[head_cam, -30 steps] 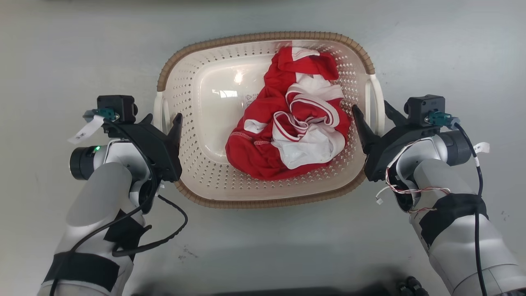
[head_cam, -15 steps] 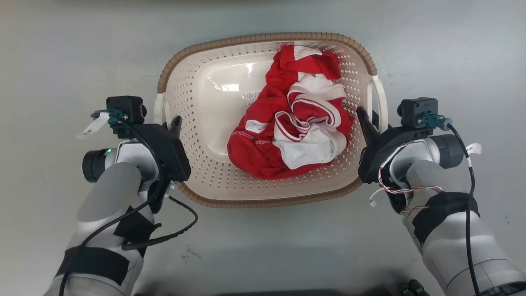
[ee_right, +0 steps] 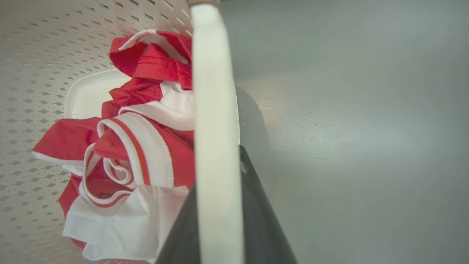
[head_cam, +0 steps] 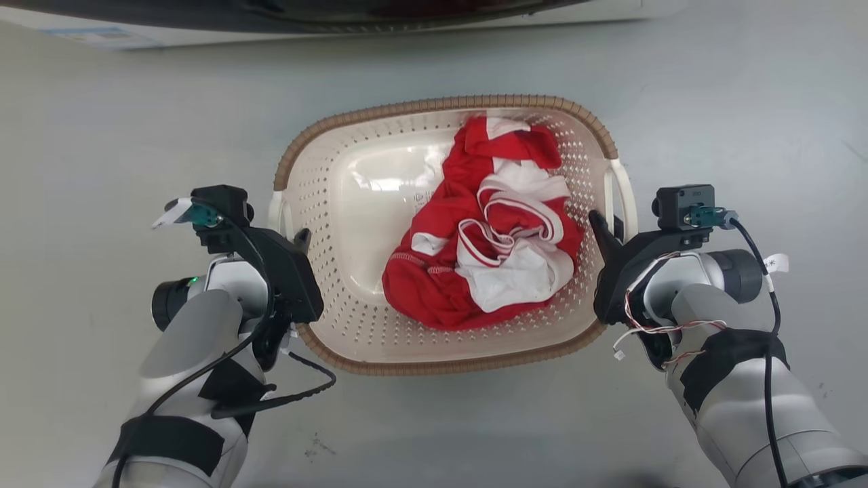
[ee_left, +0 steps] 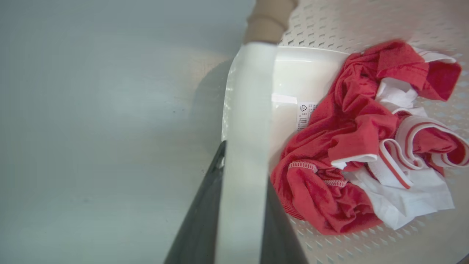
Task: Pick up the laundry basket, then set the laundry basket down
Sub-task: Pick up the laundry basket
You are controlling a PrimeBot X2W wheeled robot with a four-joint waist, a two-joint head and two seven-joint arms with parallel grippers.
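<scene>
Pinching one white handle (ee_left: 245, 110) each, your left claw (head_cam: 295, 234) and right claw (head_cam: 607, 227) hold the laundry basket (head_cam: 441, 104) over the floor's (head_cam: 102, 135) middle, near the washing machine (head_cam: 339, 13). The grasp looks done, lift-off is unclear, and set-down remains.

Soft glare inside laundry basket (head_cam: 434, 104)
</scene>
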